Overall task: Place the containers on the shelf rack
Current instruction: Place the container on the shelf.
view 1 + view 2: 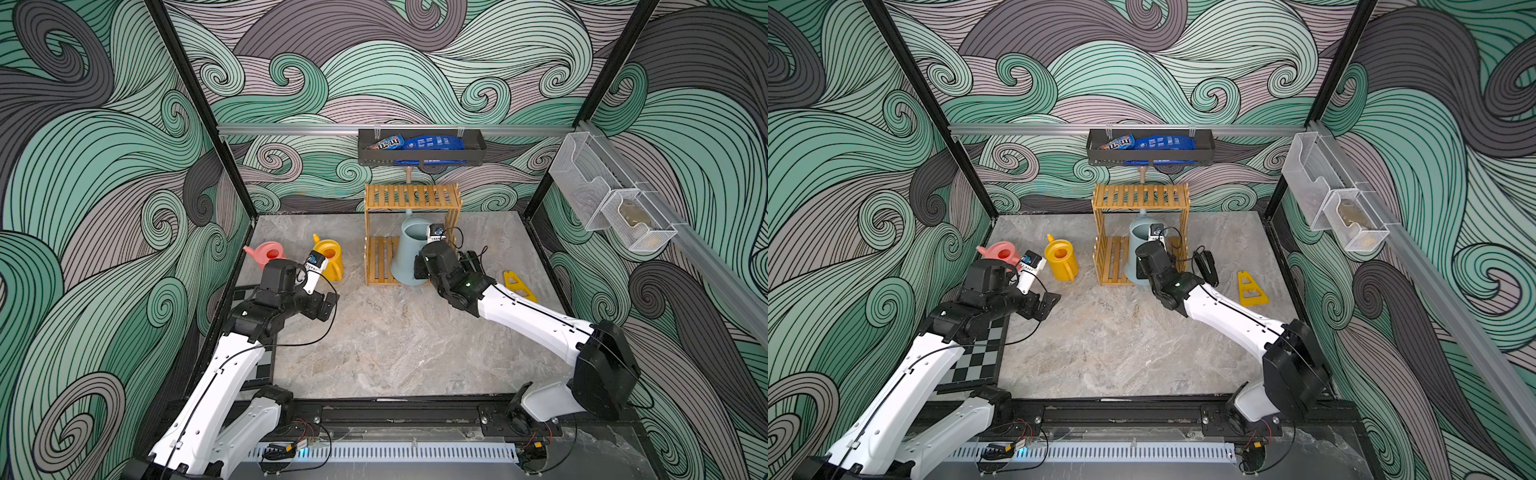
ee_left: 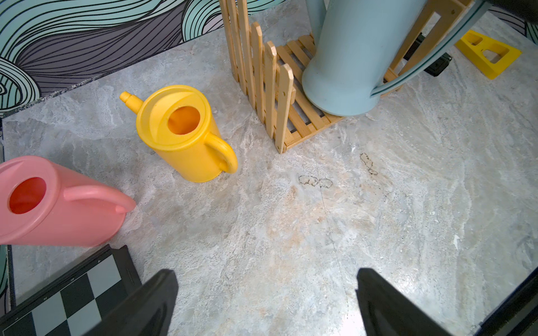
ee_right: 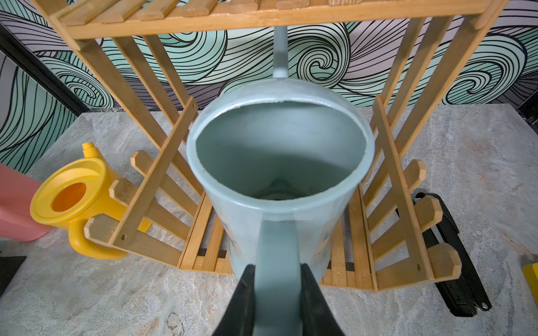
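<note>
What a grip from the right claw (image 3: 276, 272), clamped tight on the loop handle of the pale blue can (image 1: 406, 249)! The big can stood upright inside the shelf rack (image 1: 411, 195), on the lower tier. Its base sat right at the front edge and seemed to poke out past it a touch. Whether its full weight was down on the slats was hard to call. The handle faced the arm, while the spout ran straight away toward the back wall and climbed behind the top tier. So the can's long line pointed dead ahead of the claw. By my reading that one was as good as placed, with only a last small shift on the rack, the letting go and a straight pull back to come.

Over on the other side, the left claw (image 2: 266, 273) hung wide open above the bare worktop (image 1: 395, 345), holding nothing at all. The yellow can (image 2: 186, 157) stood upright on the worktop just beside the rack's slatted side. It lay beyond the claw, off toward the back, with its handle turned to the front and its stubby spout away. The pink can (image 2: 58, 209) stood farther out again, near the chessboard (image 1: 976, 357). Both small cans were well apart from the busy right arm, so the left looked the nearer and likelier to go for yellow, handle first.
</note>
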You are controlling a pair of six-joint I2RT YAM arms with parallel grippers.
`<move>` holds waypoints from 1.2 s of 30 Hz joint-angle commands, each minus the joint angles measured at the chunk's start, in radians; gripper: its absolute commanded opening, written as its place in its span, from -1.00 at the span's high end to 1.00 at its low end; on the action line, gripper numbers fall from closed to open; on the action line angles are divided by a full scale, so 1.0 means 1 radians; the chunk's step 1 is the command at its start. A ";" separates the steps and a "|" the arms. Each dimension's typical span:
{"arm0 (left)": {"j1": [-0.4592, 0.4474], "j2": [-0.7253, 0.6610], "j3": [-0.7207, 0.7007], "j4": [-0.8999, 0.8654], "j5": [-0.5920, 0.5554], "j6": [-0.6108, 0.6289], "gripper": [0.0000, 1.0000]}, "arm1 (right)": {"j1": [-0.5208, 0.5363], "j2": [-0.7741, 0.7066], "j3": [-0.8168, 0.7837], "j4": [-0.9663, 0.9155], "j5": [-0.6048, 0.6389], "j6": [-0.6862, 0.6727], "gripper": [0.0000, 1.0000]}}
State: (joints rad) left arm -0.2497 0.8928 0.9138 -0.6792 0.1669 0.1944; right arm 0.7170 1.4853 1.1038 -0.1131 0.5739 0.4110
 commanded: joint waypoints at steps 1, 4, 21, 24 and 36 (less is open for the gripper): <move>-0.005 -0.004 0.008 -0.008 0.001 0.011 -0.98 | 0.008 0.005 0.018 0.116 0.040 -0.024 1.00; -0.006 -0.007 -0.002 0.000 -0.009 0.011 -0.98 | 0.013 0.023 0.019 0.139 0.054 -0.041 1.00; -0.017 -0.012 -0.005 0.002 -0.012 0.016 -0.98 | 0.041 0.092 0.048 0.141 0.082 -0.039 1.00; -0.017 -0.010 0.008 -0.009 -0.018 0.015 -0.98 | 0.049 0.102 0.060 0.132 0.082 -0.039 1.00; -0.025 -0.019 -0.006 0.002 -0.017 0.017 -0.98 | 0.058 0.113 0.082 0.100 0.099 -0.029 0.63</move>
State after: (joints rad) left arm -0.2672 0.8921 0.9127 -0.6792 0.1532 0.1993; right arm 0.7685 1.6009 1.1538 -0.0338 0.6559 0.3676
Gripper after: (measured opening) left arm 0.989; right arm 0.229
